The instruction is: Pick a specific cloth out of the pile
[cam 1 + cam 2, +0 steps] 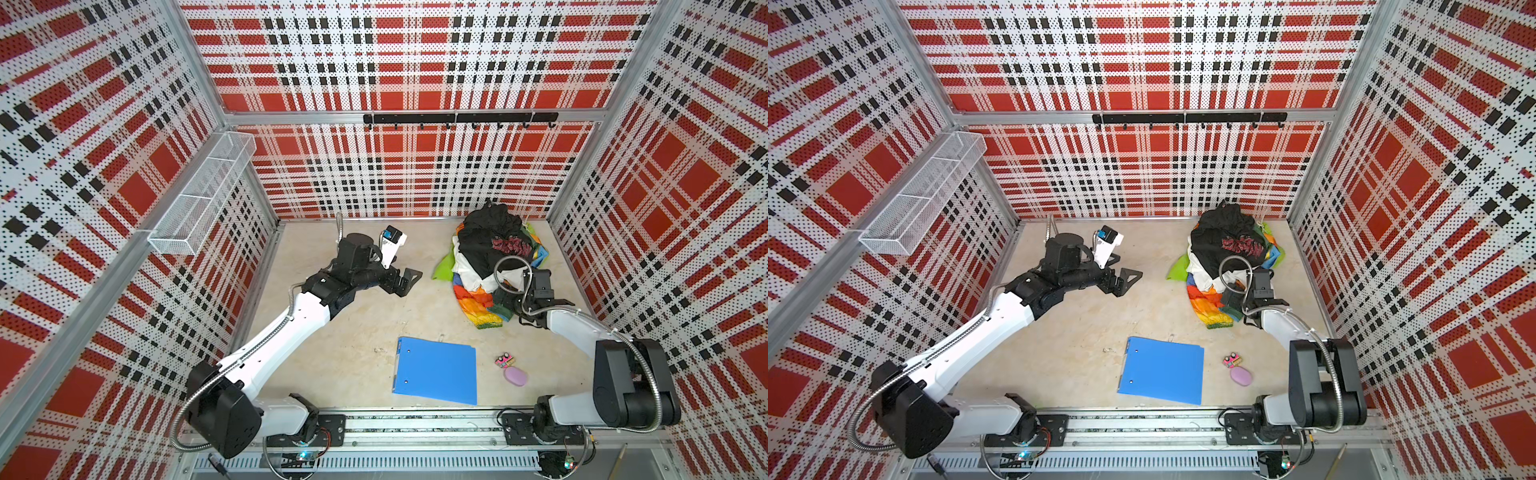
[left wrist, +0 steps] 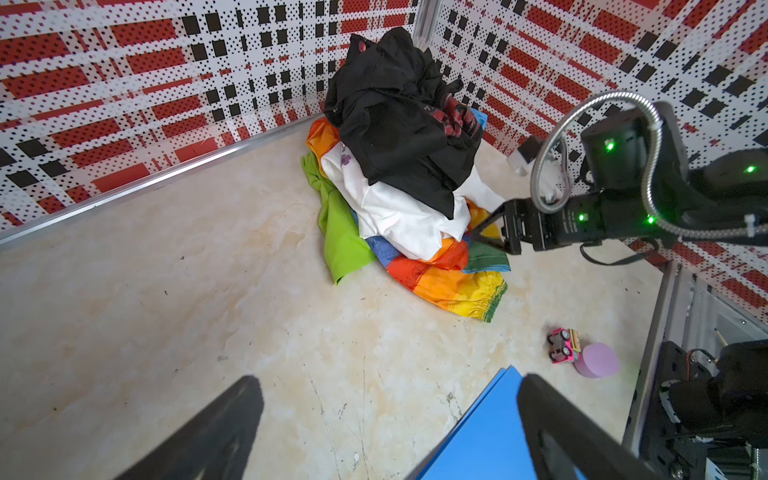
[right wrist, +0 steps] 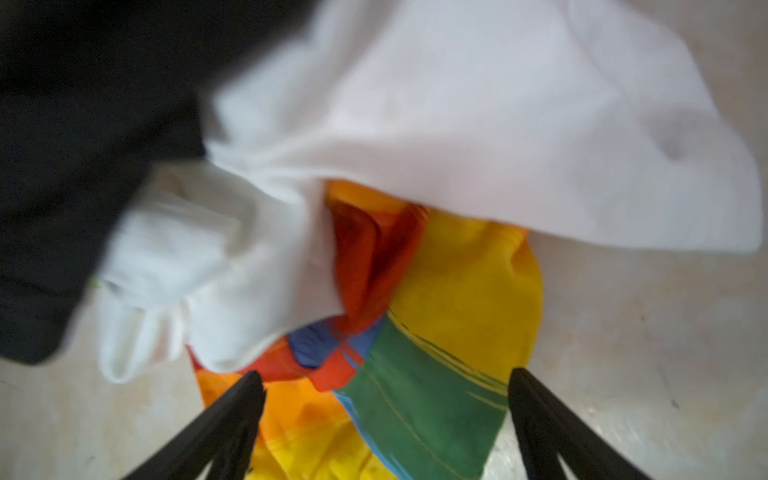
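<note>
Over the near edge of the cloth (image 3: 453,299), my right gripper (image 3: 384,376) has its jaws wide apart; the cloth lies bottommost in the pile (image 1: 486,243), far right. My left gripper (image 2: 390,380), jaws apart too, hangs well left.

The counter (image 1: 332,357) has a pale beige, marble-like top with small dark marks. In its far right corner lies the pile (image 1: 490,249). At the bottom of it, directly on the surface, the cloth (image 1: 478,305) spreads toward the front edge, beside a lime-green garment (image 1: 442,266). Near the front edge a blue folder (image 1: 436,370) lies flat. Between it and the right edge are a pink toy car (image 1: 505,360) and a purple block (image 1: 516,376), close together.
</note>
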`<state>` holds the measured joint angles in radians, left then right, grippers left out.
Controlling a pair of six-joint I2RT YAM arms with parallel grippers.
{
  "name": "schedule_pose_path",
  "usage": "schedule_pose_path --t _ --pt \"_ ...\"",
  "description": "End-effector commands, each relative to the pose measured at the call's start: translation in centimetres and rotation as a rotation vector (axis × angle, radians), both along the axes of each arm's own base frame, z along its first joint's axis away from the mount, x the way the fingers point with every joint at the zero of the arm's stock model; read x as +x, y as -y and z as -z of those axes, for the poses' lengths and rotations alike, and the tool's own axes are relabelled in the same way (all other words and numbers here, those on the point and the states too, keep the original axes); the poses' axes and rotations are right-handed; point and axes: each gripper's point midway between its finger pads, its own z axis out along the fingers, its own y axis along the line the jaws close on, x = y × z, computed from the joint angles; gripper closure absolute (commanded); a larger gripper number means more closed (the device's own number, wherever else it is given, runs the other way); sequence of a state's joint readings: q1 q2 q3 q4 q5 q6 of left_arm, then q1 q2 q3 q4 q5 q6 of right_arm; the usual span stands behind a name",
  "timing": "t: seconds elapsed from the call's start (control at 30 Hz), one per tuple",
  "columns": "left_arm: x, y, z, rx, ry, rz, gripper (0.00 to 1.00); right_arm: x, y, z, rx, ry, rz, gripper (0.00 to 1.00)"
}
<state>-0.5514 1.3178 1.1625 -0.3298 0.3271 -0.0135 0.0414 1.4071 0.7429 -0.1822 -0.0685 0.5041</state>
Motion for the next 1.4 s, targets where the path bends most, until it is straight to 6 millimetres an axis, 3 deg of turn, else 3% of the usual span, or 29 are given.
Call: schedule_pose_path --t 0.0,0.13,0.37,0.4,0.47,0.53,0.6,0.7,0.9,1.1,1.2,1.37 --pt "0.1 0.4 -0.4 -0.006 0.017 0.006 0.01 3.4 -0.7 -4.5 0.065 0.14 -0.001 0.0" --pt "0.1 0.3 -0.5 -0.005 0.021 0.001 0.01 5.7 -0.5 -3.9 0.094 0.128 0.051 0.0" --pt "0.1 0.3 -0.5 -0.001 0.022 0.001 0.01 10.0 -0.9 -0.9 0.133 0.094 0.078 0.0" --pt "0.1 0.3 -0.5 -0.002 0.021 0.003 0.01 10.5 -0.7 -0.3 0.123 0.081 0.083 0.04" --pt "0.0 0.3 -0.5 -0.001 0.019 0.002 0.01 11.0 -0.3 0.1 0.094 0.074 0.096 0.32" --pt "0.0 0.3 -0.5 0.002 0.023 -0.002 0.01 11.2 0.8 -0.6 0.049 0.092 0.129 0.59" --pt "-0.1 0.3 -0.6 0.003 0.028 0.001 0.01 11.1 1.8 -2.3 -0.007 0.118 0.159 0.75" --pt "-0.1 0.4 -0.6 0.0 0.025 0.007 0.01 11.1 2.6 -5.9 -0.059 0.177 0.166 0.87" --pt "-0.1 0.5 -0.6 -0.001 0.023 0.009 0.01 11.6 3.3 -12.7 -0.123 0.284 0.177 0.88" --pt "0.0 0.4 -0.5 0.002 0.024 0.004 0.01 14.3 2.2 -18.7 -0.123 0.391 0.152 0.88" --pt "0.0 0.4 -0.5 0.001 0.021 0.006 0.01 16.7 1.4 -19.6 -0.117 0.406 0.131 0.88" --pt "0.2 0.4 -0.1 0.004 0.011 0.005 0.01 21.5 -0.7 -17.6 -0.098 0.38 0.081 0.88"
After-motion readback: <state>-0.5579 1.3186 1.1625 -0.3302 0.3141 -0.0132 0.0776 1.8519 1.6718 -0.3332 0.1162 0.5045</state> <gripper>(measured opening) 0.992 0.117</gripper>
